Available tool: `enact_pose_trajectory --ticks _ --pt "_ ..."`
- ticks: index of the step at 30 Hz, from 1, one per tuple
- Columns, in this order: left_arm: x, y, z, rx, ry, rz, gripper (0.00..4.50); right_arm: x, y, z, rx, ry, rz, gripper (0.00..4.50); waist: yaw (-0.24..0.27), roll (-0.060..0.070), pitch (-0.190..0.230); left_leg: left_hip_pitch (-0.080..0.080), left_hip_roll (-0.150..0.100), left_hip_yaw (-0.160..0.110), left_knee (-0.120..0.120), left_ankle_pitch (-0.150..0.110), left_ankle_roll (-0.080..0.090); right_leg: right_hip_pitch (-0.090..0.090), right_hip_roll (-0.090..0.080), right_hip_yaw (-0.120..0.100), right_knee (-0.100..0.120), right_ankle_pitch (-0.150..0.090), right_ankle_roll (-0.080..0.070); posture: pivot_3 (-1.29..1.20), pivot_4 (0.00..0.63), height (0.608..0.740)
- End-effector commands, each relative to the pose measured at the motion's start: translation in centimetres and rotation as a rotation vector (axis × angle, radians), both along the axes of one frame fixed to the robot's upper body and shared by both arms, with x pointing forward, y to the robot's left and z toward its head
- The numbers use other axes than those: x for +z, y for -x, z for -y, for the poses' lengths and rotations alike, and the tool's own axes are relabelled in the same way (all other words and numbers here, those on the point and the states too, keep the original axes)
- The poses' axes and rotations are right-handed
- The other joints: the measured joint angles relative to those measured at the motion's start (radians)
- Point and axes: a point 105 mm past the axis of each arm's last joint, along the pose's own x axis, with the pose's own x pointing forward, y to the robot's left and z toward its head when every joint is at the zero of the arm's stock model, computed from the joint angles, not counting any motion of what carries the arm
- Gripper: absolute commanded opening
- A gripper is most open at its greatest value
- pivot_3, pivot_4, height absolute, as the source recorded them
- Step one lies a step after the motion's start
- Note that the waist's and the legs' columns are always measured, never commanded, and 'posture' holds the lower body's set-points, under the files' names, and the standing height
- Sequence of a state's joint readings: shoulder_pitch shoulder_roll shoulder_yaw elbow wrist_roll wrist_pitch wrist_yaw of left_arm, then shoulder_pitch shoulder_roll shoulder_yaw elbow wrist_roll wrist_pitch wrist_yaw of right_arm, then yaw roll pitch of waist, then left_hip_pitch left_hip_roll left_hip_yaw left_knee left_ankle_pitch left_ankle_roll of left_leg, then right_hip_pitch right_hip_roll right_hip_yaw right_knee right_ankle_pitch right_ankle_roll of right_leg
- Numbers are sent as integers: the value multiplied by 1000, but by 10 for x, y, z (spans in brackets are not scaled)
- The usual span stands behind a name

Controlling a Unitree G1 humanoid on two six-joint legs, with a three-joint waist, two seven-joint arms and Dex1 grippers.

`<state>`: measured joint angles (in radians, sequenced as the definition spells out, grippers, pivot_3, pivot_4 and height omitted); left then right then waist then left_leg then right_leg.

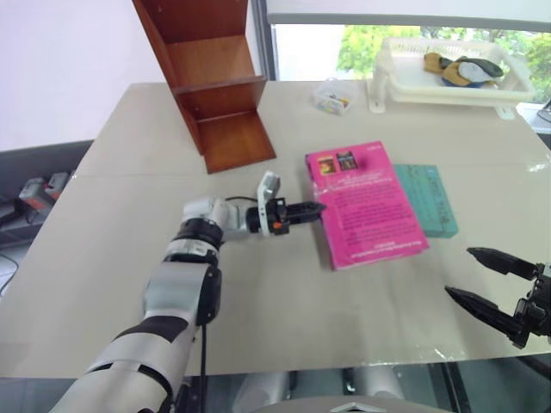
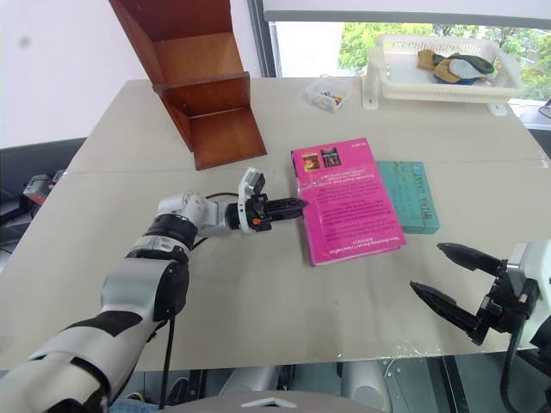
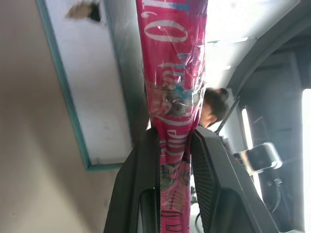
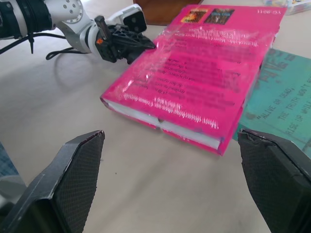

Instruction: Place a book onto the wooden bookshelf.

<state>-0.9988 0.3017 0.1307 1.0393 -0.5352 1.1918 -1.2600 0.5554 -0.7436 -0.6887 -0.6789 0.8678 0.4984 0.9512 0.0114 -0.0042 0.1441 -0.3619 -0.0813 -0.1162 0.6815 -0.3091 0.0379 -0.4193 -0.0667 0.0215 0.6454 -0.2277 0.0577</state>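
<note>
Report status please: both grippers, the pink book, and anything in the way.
Left gripper shut on the pink book's spine edge, that edge held off the table. Right gripper open, holding nothing. Teal book partly under it; bookshelf path unobstructed.

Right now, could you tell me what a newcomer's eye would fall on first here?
The bright pink book lying mid-table, its spine edge pinched by the left claw. Beside it, partly under it, lies a teal book. At the table's far left stands the reddish-brown wooden bookshelf.

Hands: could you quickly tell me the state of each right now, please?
Left hand: closed on the pink book's spine edge.
Right hand: open, holding nothing.
</note>
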Motion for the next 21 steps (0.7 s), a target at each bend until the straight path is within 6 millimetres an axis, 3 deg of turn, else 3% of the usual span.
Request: enact_pose_trajectory --ticks 1,7,14,16,21 --pt "45 -11 -5 35 100 126 444 11 -8 10 -46 20 88 4500 0 0 0 0 0 0 0 0 0 0 0 0 0 0 0 0 150 740" --pt "108 -10 7 53 139 447 444 25 -33 36 -163 13 234 4500 3 -2 2 -1 0 -1 1 0 0 0 -4 0 0 0 0 0 150 740" --pt "169 2 36 118 36 929 444 38 -53 45 -176 -8 328 4500 0 -3 2 -2 0 -1 1 0 0 0 -5 2 -1 0 0 0 150 740" --pt "180 4 41 150 -22 1062 444 46 -57 49 -184 -37 363 4500 0 -3 2 -1 0 -1 1 0 0 0 -5 2 -1 0 0 0 150 740" --pt "203 -5 51 290 -354 1553 444 74 -54 69 -127 -255 419 4500 4 -3 2 -1 0 0 1 0 0 0 -4 3 -1 0 0 0 150 740"
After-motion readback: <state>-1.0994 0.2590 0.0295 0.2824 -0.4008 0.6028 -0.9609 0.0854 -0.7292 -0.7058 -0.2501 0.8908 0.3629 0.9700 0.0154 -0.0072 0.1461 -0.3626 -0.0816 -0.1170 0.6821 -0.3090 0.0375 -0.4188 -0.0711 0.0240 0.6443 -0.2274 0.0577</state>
